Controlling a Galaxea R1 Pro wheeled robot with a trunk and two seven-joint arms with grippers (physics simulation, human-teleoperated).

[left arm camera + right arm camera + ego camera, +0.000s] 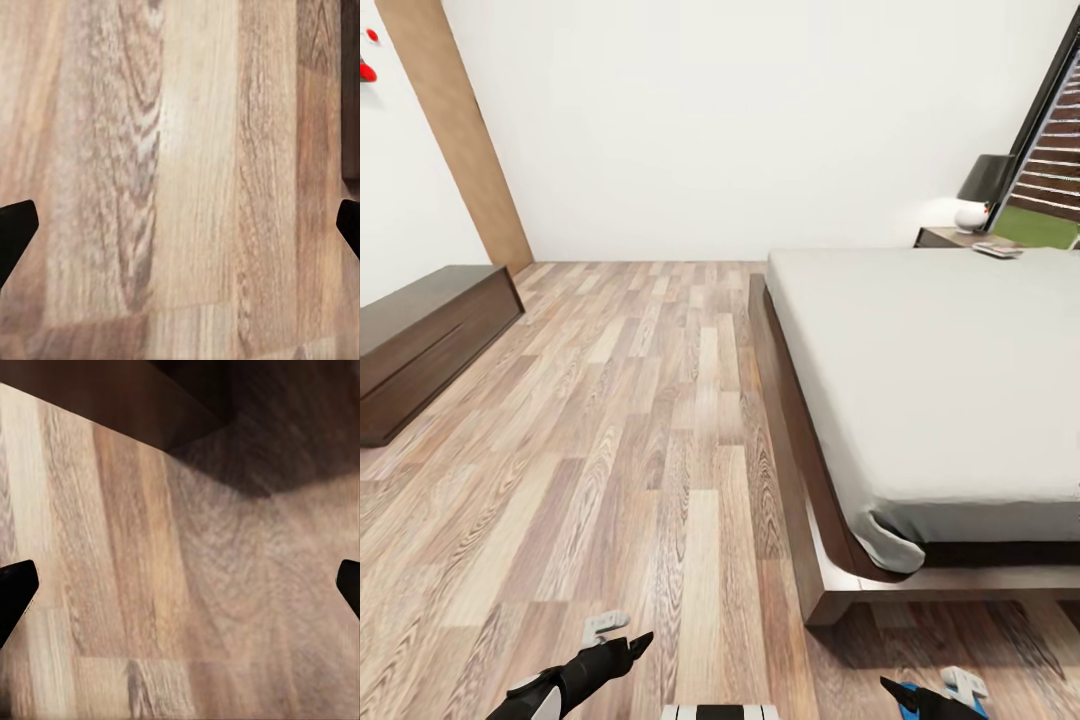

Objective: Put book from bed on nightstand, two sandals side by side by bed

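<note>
Nowhere readable writing: book (997,249) on bed beside nightstand.

The left gripper (630,640) has black, tapered fingers on a black wrist that runs into a white arm segment. The right gripper (895,690) is black with bright blue trim (a pale grey bracket beside it). A white, black-striped panel (720,712) sits between them.

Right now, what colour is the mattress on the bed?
Plain off-white mattress, clearest in the head view.
</note>
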